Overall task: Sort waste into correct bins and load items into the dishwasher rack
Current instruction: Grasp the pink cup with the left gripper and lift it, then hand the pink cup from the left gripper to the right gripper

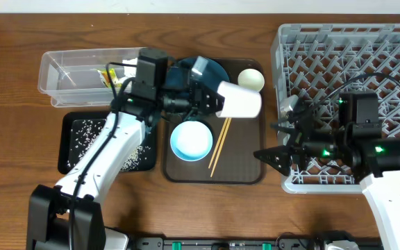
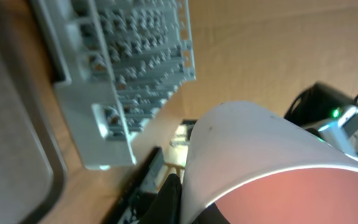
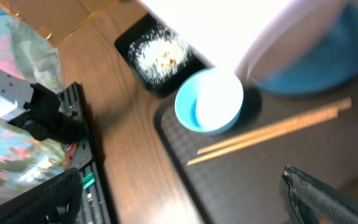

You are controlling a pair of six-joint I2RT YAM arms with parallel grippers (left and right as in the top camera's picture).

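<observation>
My left gripper (image 1: 212,98) is shut on the rim of the pink-inside cup (image 1: 240,101), holding it on its side above the brown tray. The left wrist view shows its white wall and pink inside (image 2: 272,186), with a black finger (image 2: 166,199) against the outside. The dark blue plate (image 1: 207,69) lies partly hidden under the arm. The light blue bowl (image 1: 191,140), wooden chopsticks (image 1: 219,144) and white cup (image 1: 251,79) rest on the tray. My right gripper (image 1: 278,137) hangs open and empty at the grey dishwasher rack's (image 1: 353,62) left edge.
The brown serving tray (image 1: 242,163) sits at centre. A clear tub (image 1: 68,66) at back left holds a yellow-green wrapper (image 1: 110,75). A black tray (image 1: 82,149) with scattered rice sits in front of it. The right wrist view shows the bowl (image 3: 209,101) and chopsticks (image 3: 272,130).
</observation>
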